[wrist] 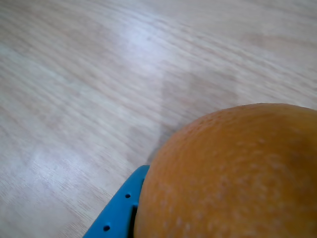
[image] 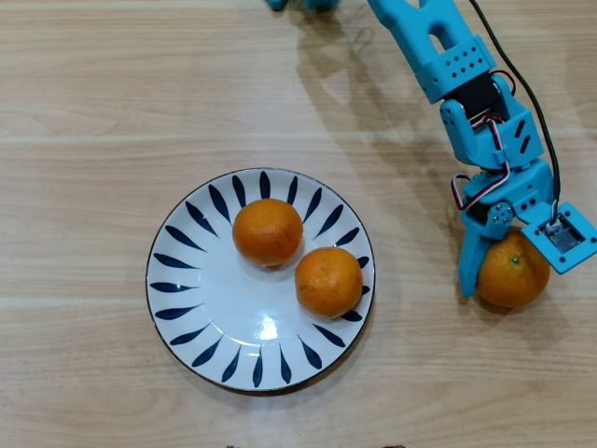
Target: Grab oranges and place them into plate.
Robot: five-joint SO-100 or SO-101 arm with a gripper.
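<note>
Two oranges (image: 268,231) (image: 328,280) lie side by side in the white plate (image: 210,303) with dark blue leaf strokes, left of centre in the overhead view. A third orange (image: 515,273) sits to the right of the plate, off it. My blue gripper (image: 508,280) is closed around this orange, one finger (image: 469,266) pressed to its left side, the other hidden under the wrist camera mount. In the wrist view the orange (wrist: 233,173) fills the lower right, with a blue finger (wrist: 116,213) against it.
The pale wooden table (image: 112,112) stretches all around. The blue arm (image: 438,47) with its cables comes down from the top right. A gap of bare wood lies between the plate's right rim and the held orange.
</note>
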